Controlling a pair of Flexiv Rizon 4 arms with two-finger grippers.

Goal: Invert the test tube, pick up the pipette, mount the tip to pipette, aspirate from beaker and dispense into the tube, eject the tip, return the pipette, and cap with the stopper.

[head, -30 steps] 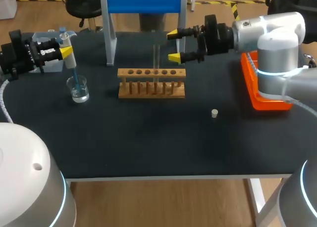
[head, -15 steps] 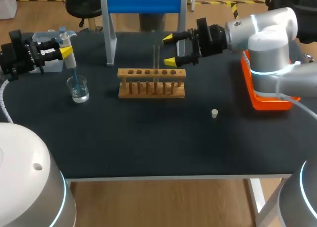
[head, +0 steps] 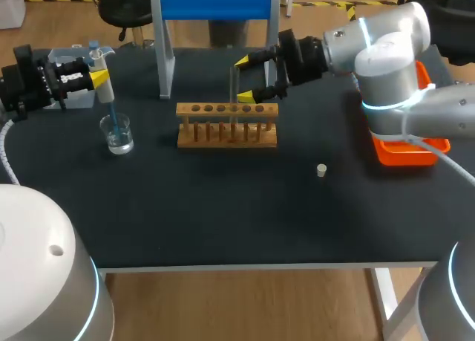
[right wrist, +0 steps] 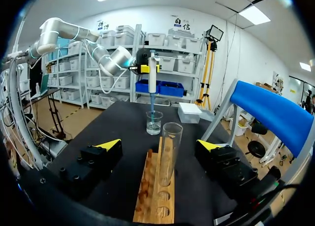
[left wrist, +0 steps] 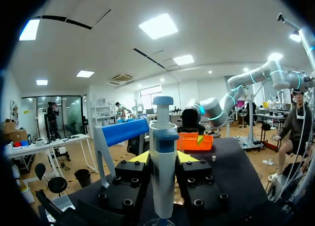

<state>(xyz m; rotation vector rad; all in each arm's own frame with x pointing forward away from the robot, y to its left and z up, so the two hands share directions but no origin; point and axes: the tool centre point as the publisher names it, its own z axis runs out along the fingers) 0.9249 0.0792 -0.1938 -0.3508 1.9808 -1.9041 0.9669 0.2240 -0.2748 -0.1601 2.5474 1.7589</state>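
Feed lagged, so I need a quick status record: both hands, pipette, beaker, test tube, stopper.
left hand: shut on pipette, above beaker
pipette: upright, blue tip inside beaker
beaker: clear liquid inside, beside rack
test tube: upright in rack, open end up, uncapped
right hand: open, straddling test tube, not touching it
stopper: lying on table, apart from rack
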